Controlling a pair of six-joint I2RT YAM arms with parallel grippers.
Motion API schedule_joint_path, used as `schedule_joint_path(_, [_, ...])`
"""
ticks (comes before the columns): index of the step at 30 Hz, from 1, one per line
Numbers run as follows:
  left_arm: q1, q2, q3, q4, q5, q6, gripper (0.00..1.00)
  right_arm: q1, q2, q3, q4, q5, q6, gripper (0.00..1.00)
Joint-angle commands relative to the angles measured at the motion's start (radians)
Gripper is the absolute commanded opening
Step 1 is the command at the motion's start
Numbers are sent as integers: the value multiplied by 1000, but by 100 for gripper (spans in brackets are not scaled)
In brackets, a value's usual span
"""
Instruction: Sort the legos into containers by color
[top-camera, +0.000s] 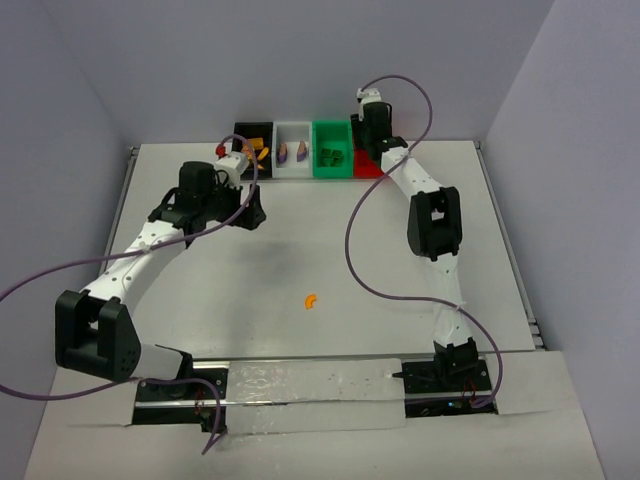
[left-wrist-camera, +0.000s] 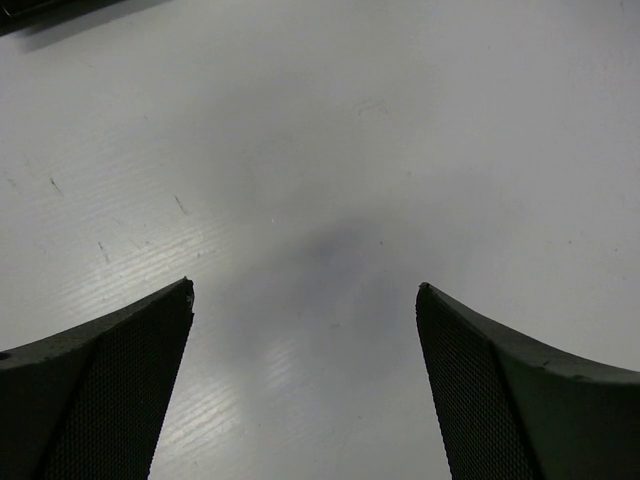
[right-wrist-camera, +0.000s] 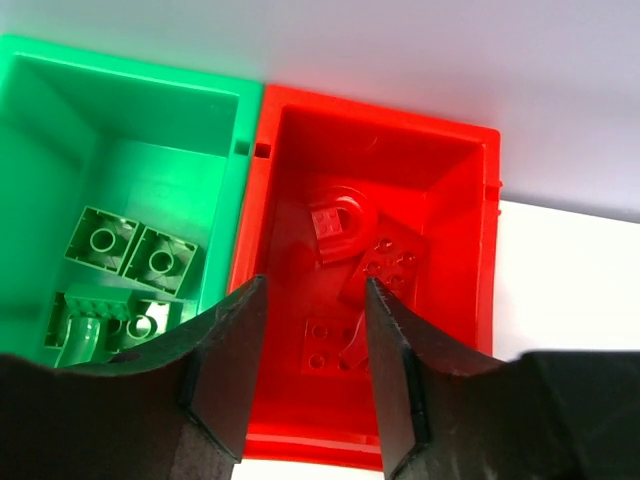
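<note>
A small orange curved plastic lego (top-camera: 311, 299) is lying mid-table, toward the arm bases and rightward of the wide-open, empty left gripper (left-wrist-camera: 305, 287), which is hovering nearer it than the right gripper (right-wrist-camera: 313, 290), hanging part-open and empty over the red plastic bin (right-wrist-camera: 450, 170).

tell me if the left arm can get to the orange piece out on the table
Probably yes: the orange piece lies alone on the table with nothing beside it, and the left gripper is open and empty.
</note>
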Motion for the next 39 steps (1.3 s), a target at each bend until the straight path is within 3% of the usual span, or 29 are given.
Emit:
schedule_joint_path(1, [-14,-51,-22,-40,53,73,97,-16,-75,-7,55,12,26,52])
schedule_joint_path(6, [-78,-55,-27,-103,88,126,91,-19,-169,-27,-41,-31,46,52])
schedule_joint_path(9, [-167,-45,-45,-152,85,154,87,-22,-316,-132,-89,-81,84,61])
schedule_joint_path(13, [-362,12,-58,-266,14,174,85,-27,-573,-384,-115,-112,156,100])
schedule_joint_path(18, [-485,117,-32,-322,-49,105,78,-43,-802,-555,-136,-111,190,100])
schedule_joint_path(22, [-577,190,0,-315,-99,5,73,-68,-888,-643,-130,-121,220,100])
schedule_joint_path(31, [-662,274,36,-273,-172,-87,70,-98,-912,-683,-136,-145,257,100])
schedule_joint_path(39, [-665,372,96,-248,-248,-141,65,-100,-918,-683,-139,-184,269,100])
